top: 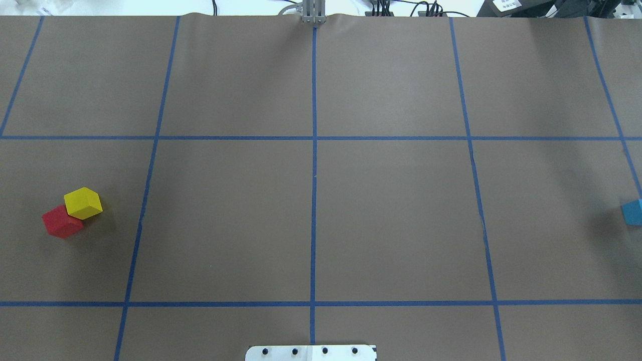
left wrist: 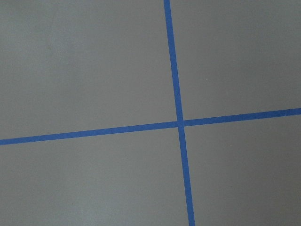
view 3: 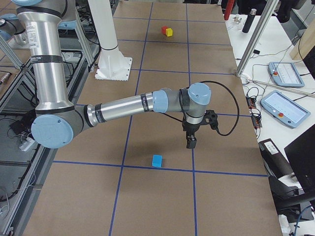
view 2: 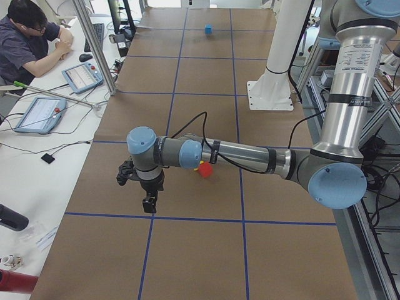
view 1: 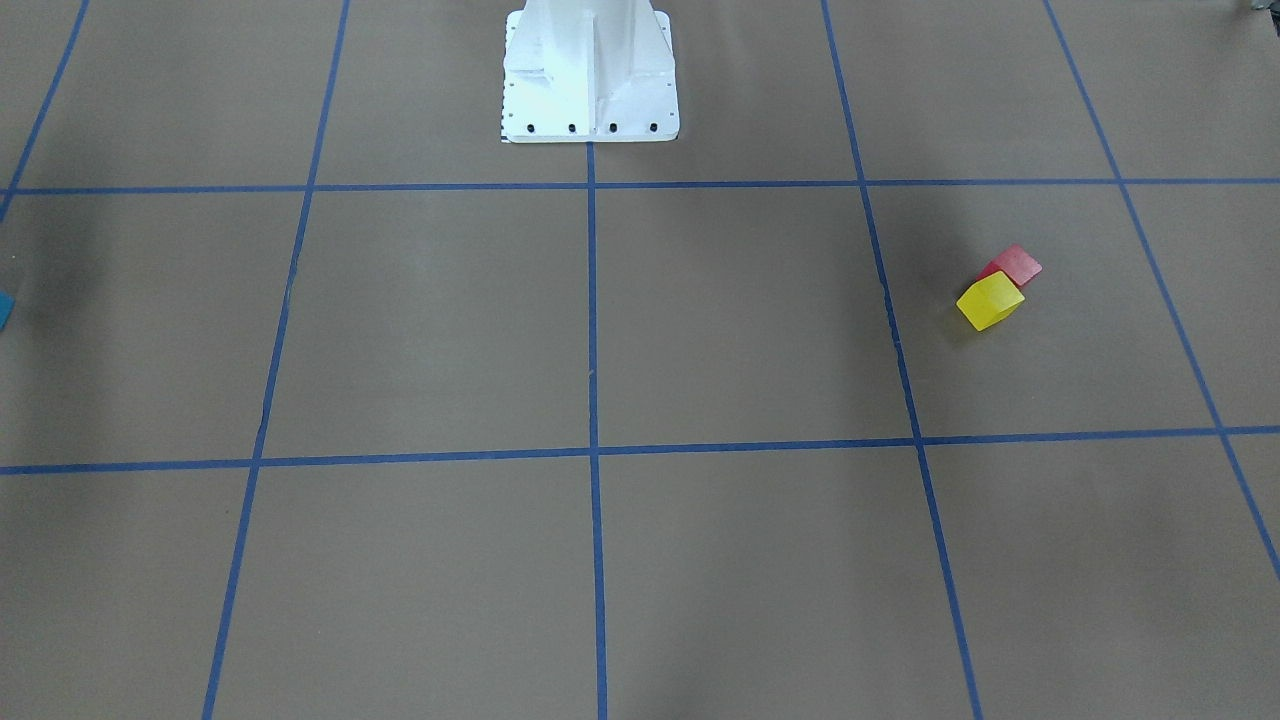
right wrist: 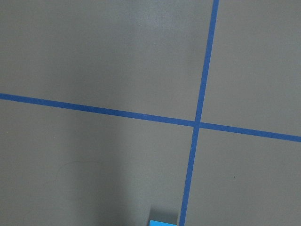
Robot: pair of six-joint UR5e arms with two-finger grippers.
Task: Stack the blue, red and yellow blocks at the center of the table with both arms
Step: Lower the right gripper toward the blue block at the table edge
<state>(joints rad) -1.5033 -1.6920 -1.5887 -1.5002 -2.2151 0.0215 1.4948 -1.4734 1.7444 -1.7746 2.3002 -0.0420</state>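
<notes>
Over the table [view 2: 206, 250], left arm [view 2: 237, 153] and right arm [view 3: 123, 105] stretch outward

Brown table [top: 391, 210], gridded with blue tape [top: 314, 175]. Yellow block [top: 83, 203] and red block [top: 60, 224] touching at robot's left end. Blue block [top: 633, 212] alone at right end. White pedestal [view 1: 590, 75] bolted mid-edge.

The blue block [top: 633, 212] is cut by the overhead view's edge; the yellow block [view 1: 990, 300] partly hides the red block [view 1: 1022, 263].
</notes>
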